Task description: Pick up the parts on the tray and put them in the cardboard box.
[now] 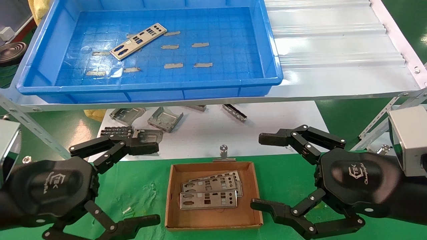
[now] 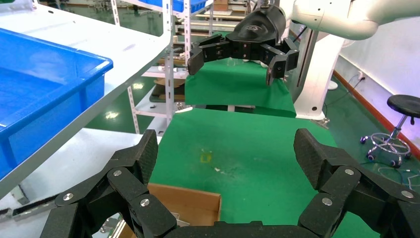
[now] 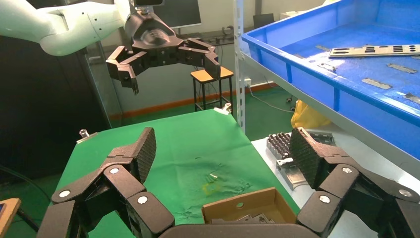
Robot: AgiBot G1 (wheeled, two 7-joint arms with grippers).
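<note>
One silvery plate [image 1: 138, 41] lies slantwise on the floor of the blue tray [image 1: 273, 81], toward its left; it also shows in the right wrist view [image 3: 379, 50]. The cardboard box [image 1: 213, 221] sits on the green cloth between my arms, holding four stacked plates [image 1: 209, 192]. My left gripper [image 1: 146, 184] is open and empty, to the left of the box. My right gripper [image 1: 263, 170] is open and empty, to the right of the box. Both hang above the cloth, below the tray's shelf. The box corner shows in the left wrist view [image 2: 190, 206] and the right wrist view [image 3: 247, 208].
Small grey tape patches [image 1: 173, 65] dot the tray floor. Bulky grey metal brackets [image 1: 165, 119] lie on the white lower shelf beyond the box. A binder clip [image 1: 224, 154] sits at the box's far wall. Shelf struts [image 1: 30, 123] slant at both sides.
</note>
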